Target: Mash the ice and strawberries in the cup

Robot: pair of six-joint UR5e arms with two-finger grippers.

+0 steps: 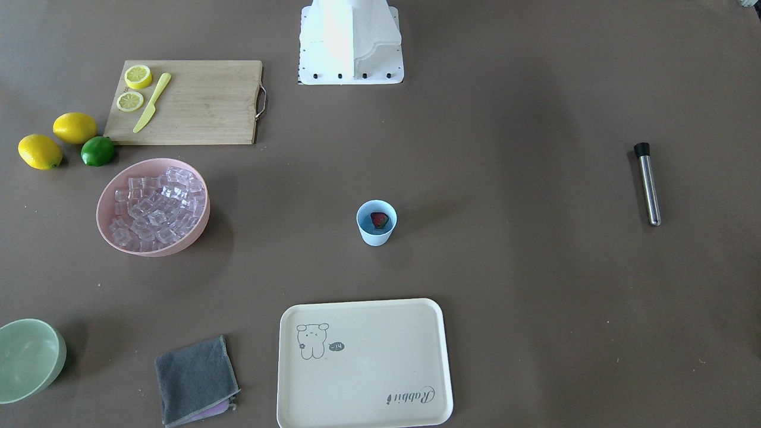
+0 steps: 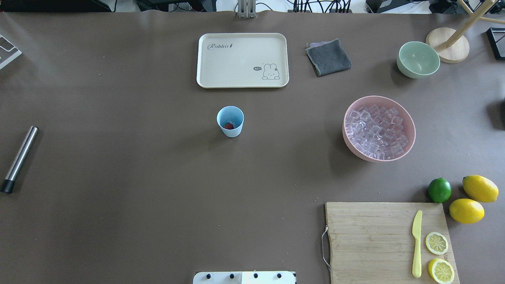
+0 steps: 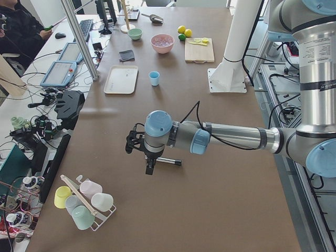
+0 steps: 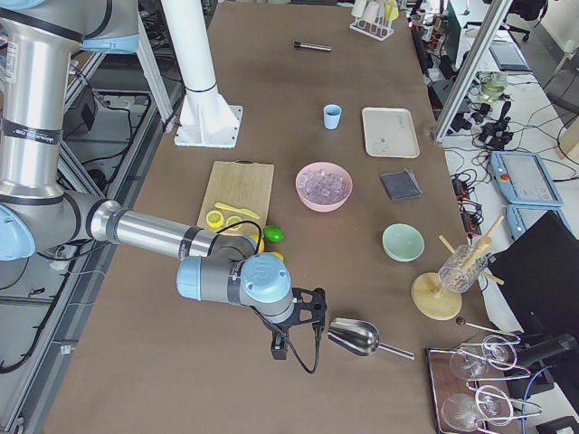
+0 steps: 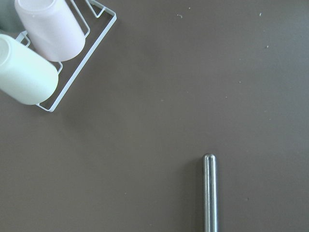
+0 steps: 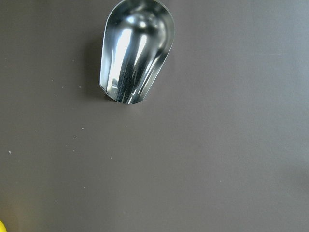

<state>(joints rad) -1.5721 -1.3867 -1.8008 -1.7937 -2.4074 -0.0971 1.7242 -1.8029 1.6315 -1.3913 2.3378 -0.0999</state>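
The light-blue cup (image 1: pixel 376 223) stands upright mid-table with one red strawberry (image 1: pixel 379 220) at its bottom. The ice (image 1: pixel 156 207) is piled in a pink bowl (image 1: pixel 178 245), apart from the cup. A steel muddler (image 2: pixel 19 157) with a black end lies flat at the table's left end. My left gripper (image 3: pixel 150 167) hangs just over it, seen only from the side; I cannot tell whether it is open or shut. My right gripper (image 4: pixel 279 348) hovers beside a metal scoop (image 4: pixel 357 336) at the table's other end, and its state is equally unclear. No fingers show in either wrist view.
A cream tray (image 2: pixel 242 60), grey cloth (image 2: pixel 328 57) and pale green bowl (image 2: pixel 418 60) sit at the far side. Near the robot's right are a cutting board (image 2: pixel 375 240) with lemon slices and a yellow knife, plus two lemons and a lime. A cup rack (image 5: pixel 72 53) stands left of the muddler.
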